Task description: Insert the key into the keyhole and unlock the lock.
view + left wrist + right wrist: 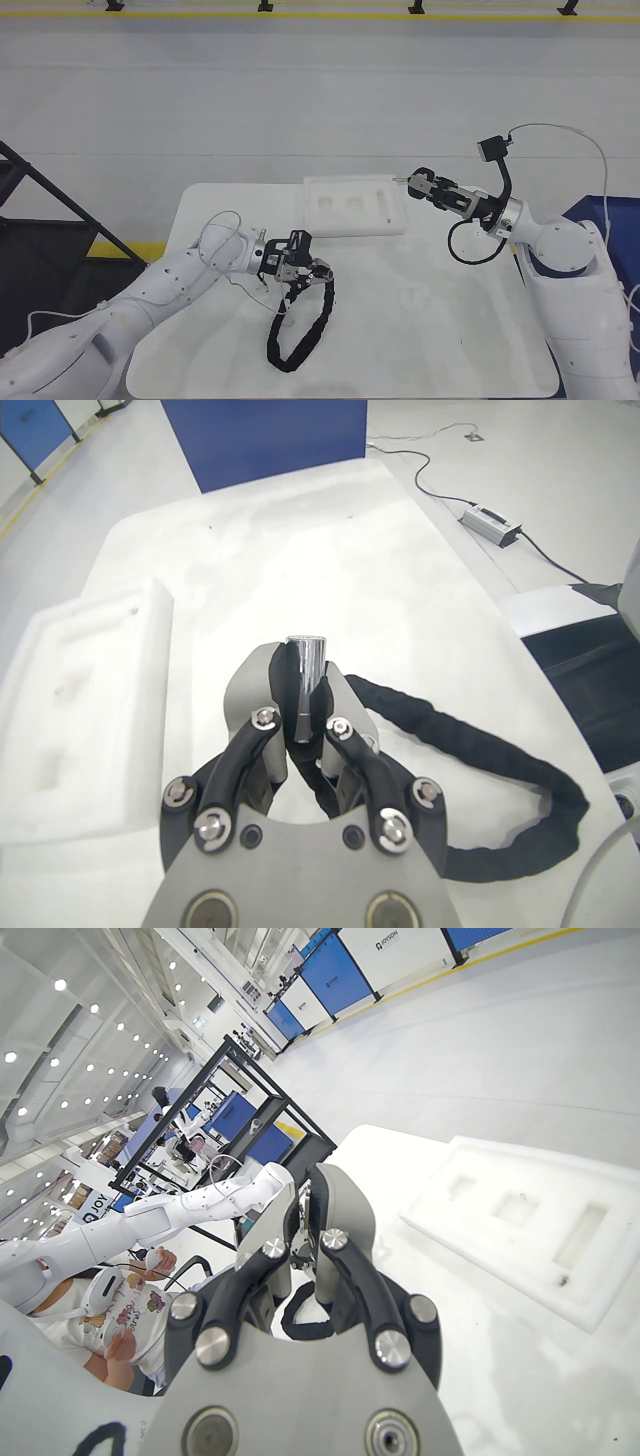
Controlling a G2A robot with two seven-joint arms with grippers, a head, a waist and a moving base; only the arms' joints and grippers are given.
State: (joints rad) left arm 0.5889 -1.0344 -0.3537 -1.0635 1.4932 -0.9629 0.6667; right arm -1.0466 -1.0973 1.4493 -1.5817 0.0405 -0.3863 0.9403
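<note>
Over the table (pixel 450 330), left gripper (pixel 300 680) pinches the lock (pixel 309 652), right gripper (pixel 414 182) the key (pixel 401 180); a tilt could jam it.

Lock body: a short chrome cylinder (pixel 311 670), pinched between the two fingers of my left gripper (pixel 299 670). Its flat end pointed away from my wrist. That face sat edge-on, so I could not make out a keyhole.
Lock chain: a thick loop in a black fabric sleeve (pixel 500 760), joined to the cylinder at my fingers. It trailed down and lay on the white table, curving round toward the near edge in the top view.
Key: a small thin sliver (pixel 401 180) jutting from the tip of my right gripper (pixel 415 181), held above the table and well apart from the lock. It was too small to tell its shape.
</note>
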